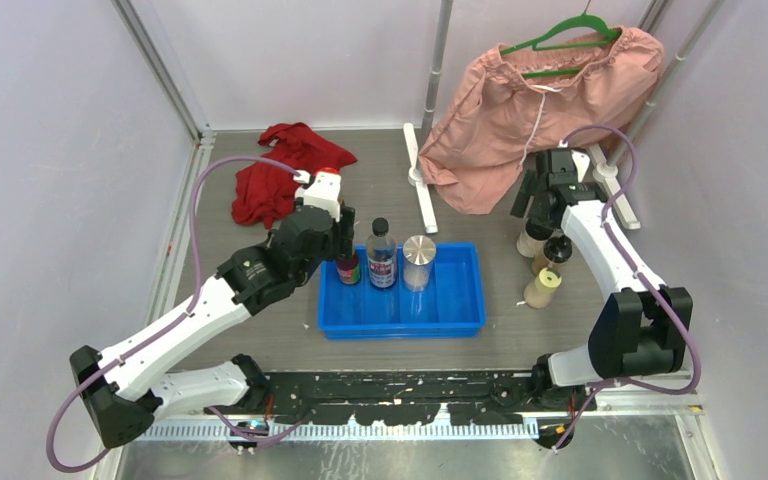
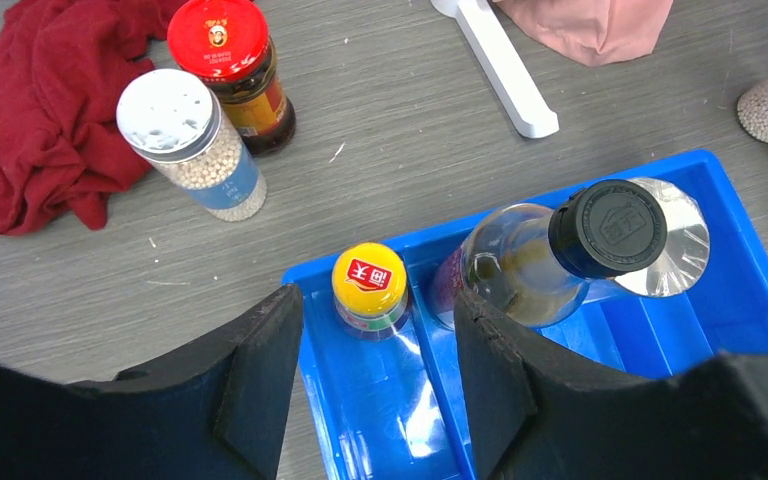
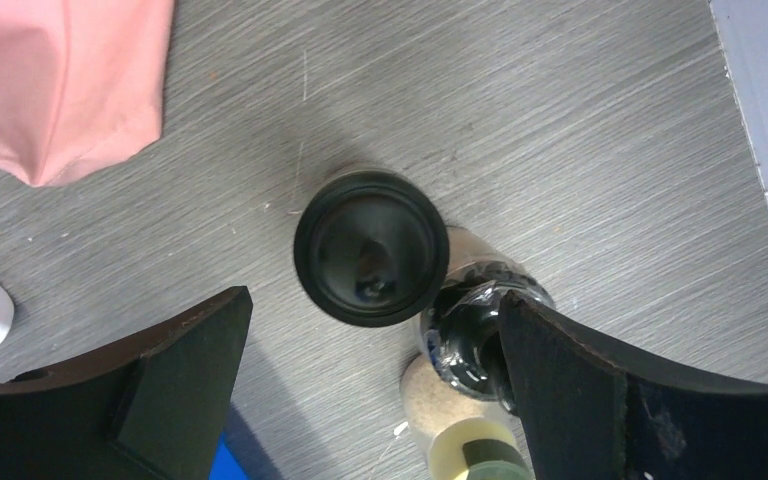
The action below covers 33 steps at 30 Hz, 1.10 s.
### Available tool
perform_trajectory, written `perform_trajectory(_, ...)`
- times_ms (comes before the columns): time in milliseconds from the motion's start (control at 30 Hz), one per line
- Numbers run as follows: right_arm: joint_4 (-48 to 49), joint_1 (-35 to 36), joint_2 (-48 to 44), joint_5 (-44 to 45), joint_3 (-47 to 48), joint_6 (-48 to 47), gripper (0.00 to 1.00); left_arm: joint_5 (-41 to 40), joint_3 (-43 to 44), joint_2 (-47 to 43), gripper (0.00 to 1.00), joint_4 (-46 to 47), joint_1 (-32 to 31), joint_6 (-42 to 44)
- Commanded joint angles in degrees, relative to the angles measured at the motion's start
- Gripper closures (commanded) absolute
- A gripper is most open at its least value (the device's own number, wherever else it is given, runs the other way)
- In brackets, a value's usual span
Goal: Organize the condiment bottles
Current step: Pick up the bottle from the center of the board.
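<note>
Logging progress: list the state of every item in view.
yellow-capped bottle, upright in blue tray
black-capped bottle, upright in tray
silver-capped jar, upright in tray
red-lidded jar, upright on table
white-capped shaker, upright on table
black-lidded jar, upright on table
left gripper, fingers open
right gripper, fingers open

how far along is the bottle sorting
Done: yellow-capped bottle, black-capped bottle and silver-lidded jar stand in the blue tray. In hand: nothing; left gripper open over the yellow cap, right gripper open above a black-lidded jar. Left: that jar's group, plus the red-lidded jar and white-lidded jar by the red cloth.
</note>
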Motion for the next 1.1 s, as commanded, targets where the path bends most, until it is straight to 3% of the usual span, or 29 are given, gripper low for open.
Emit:
perform_trajectory(0,2.91,-1.81,0.12,-3.69,1.03,-1.07,0.0,0.73,0.79,0.43,0.42,2.43,0.21,0.52)
perform_trajectory(300,4.36,-2.15,3.04,-7.85,-0.7,-0.57,0.0,0.08,0.8,-0.44,0.41,1.89,0.21,0.59)
perform_trajectory(667,4.23,-2.18,2.65,-5.57,-3.33,0.37,0.01,0.56,0.08,-0.43,0.41,2.46,0.21,0.17)
perform_trajectory(933,4.14,-2.17,3.26,-5.27,-3.25,0.72,0.19,0.32,-0.91,-1.4,0.41,2.69,0.21,0.14)
perform_trajectory(1067,3.87,-2.14,4.03,-4.43,-2.68,0.75,0.21,0.3,-1.16,-1.54,0.41,2.98,0.21,0.19)
